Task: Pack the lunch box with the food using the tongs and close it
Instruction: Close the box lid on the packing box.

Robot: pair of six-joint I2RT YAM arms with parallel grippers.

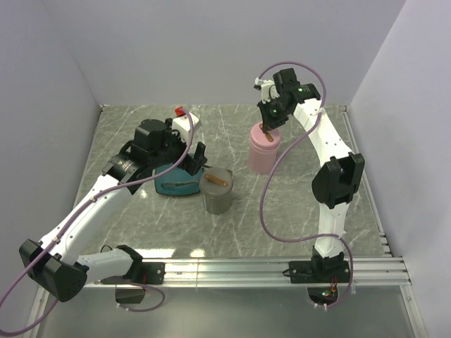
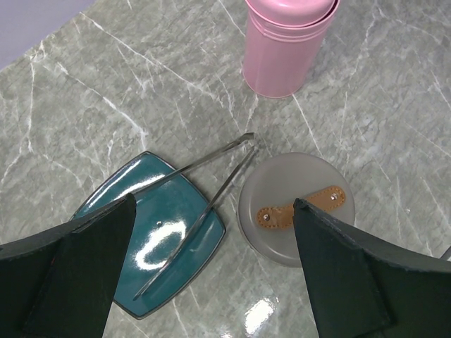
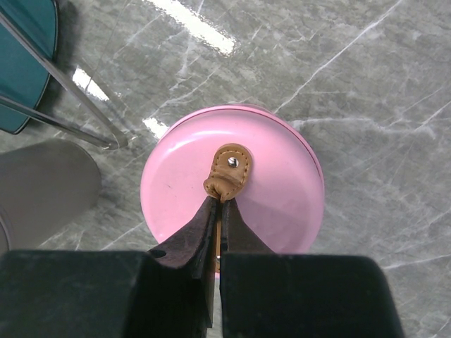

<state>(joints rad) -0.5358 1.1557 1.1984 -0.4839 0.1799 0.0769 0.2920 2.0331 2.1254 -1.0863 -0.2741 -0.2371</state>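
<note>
The lunch box (image 1: 264,153) is a pink cylinder at the back of the table, with its pink lid (image 3: 282,190) sitting on it. My right gripper (image 3: 223,201) is shut on the lid's tan leather strap (image 3: 229,169). The silver tongs (image 2: 211,190) lie across an otherwise bare teal plate (image 2: 176,204), joined end pointing toward the pink box. My left gripper (image 2: 213,204) hangs open above the plate's edge and a grey lid (image 2: 282,183), holding nothing. No food shows in any view.
A grey cylindrical container (image 1: 217,197) with a tan-strapped lid stands just right of the plate (image 1: 165,189). Walls enclose the marble table on three sides. A rail runs along the near edge.
</note>
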